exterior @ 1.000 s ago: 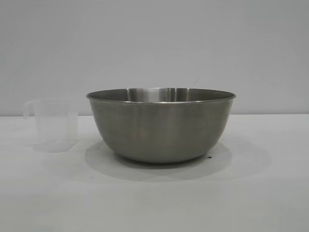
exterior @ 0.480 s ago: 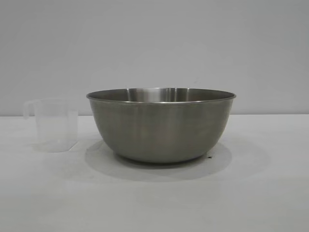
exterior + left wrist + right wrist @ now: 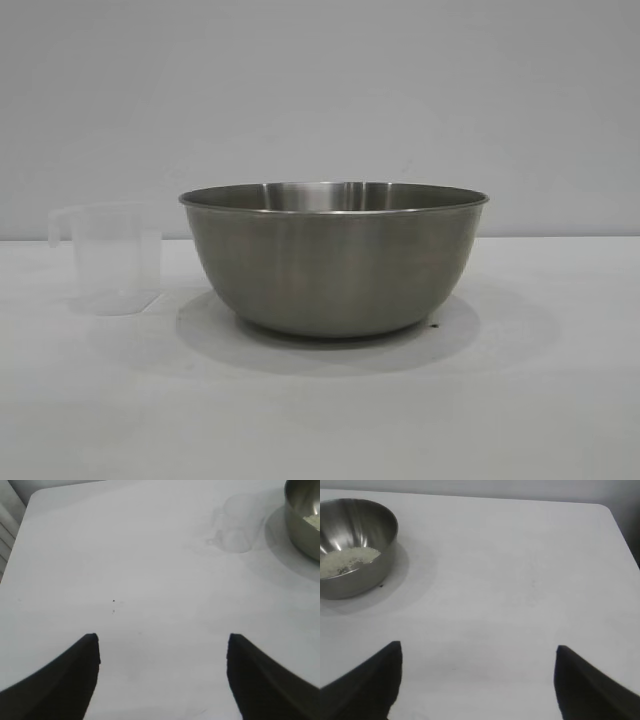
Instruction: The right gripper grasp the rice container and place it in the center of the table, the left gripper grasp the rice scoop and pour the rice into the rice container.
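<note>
- Two items stand on the table, and across the last second neither has shifted in the exterior view; nothing has changed position.
- Leftmost: the rice scoop stands upright on the table, handle turned away from the bowl, just beside the bowl but apart from it. Through its clear wall I see no grains, so I judge it emptied.
- My left gripper hangs above bare table, well short of the rice scoop. My fingers are spread wide apart and hold nothing.
- Centre: the rice container, a steel bowl, sits flat near the middle of the table, upright, with its shadow spread around its base.
- Inside the bowl, my right wrist view shows the rice lying in a low heap on the bottom of the rice container; a sliver of it also shows in the left wrist view.
- Rightmost: my right gripper hangs over bare table, well apart from the bowl. Its fingers are also wide apart and empty.
- Judgement: with both hands clear, the bowl placed, the rice in it and nothing moving, the task looks finished; no further grasp seems called for.
</note>
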